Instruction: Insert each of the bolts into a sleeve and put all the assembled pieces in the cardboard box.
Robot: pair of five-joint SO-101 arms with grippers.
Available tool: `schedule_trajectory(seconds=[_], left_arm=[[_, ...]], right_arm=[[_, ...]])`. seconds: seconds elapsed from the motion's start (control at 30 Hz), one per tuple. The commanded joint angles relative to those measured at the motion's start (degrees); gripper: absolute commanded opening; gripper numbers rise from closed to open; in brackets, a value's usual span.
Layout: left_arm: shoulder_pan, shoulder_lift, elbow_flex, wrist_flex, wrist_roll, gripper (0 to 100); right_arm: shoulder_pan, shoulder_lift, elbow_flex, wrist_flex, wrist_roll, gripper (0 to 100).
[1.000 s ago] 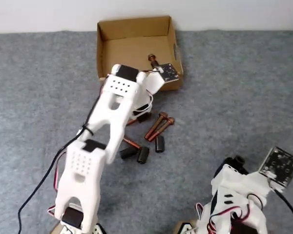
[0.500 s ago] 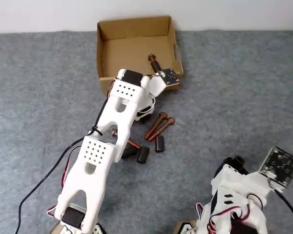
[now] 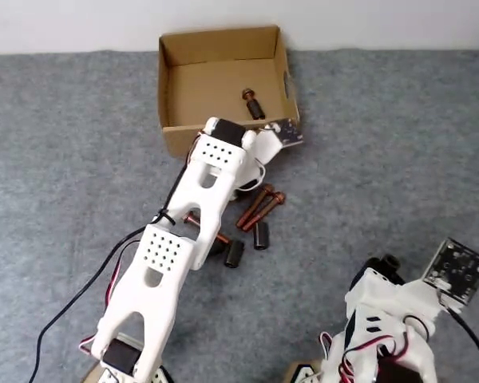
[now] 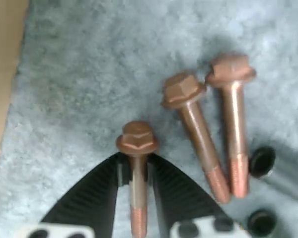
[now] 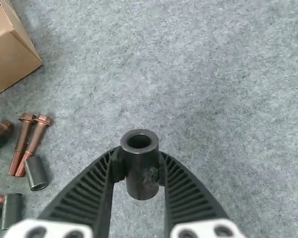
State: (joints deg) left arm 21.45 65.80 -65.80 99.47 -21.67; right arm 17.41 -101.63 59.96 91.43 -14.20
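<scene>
While wrist-close: clamped bolt [image 4: 137, 166]; clamped sleeve [image 5: 140, 167]

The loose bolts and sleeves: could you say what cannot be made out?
- High view: the left arm covers part of the pile; count unsure.
- High view: the piece in the box is too small to judge its fit.
- Left wrist view: the gripped bolt has its tip cut off by the edge.

I see my left claw [image 4: 137, 166] closed round the shank of a copper bolt [image 4: 136, 140], its hex head just past the fingertips. Two more bolts [image 4: 193, 129] lie side by side nearby on the grey bench [image 4: 89, 64], with two black sleeves [image 4: 262, 161] beside their threaded ends. The box [image 4: 4, 74] wall runs along one edge.
</scene>
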Motion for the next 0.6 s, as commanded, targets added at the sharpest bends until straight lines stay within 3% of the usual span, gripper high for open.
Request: schedule_trajectory(seconds=[0.0, 0.27, 0.57], left_arm=[[2.0, -10.3, 1.5, 1.2, 7.6, 1], [6.6, -35.2, 33.4, 0.8, 9.5, 0], [6.6, -63.8, 54.6, -3.9, 16.2, 0]], right_arm=[[0.4, -0.2, -0.4, -1.4, 0.8, 0.8], [-1.1, -0.2, -0.5, -1.3, 0.8, 0.8], [-17.6, -0.1, -0.7, -1.9, 0.8, 0.8]])
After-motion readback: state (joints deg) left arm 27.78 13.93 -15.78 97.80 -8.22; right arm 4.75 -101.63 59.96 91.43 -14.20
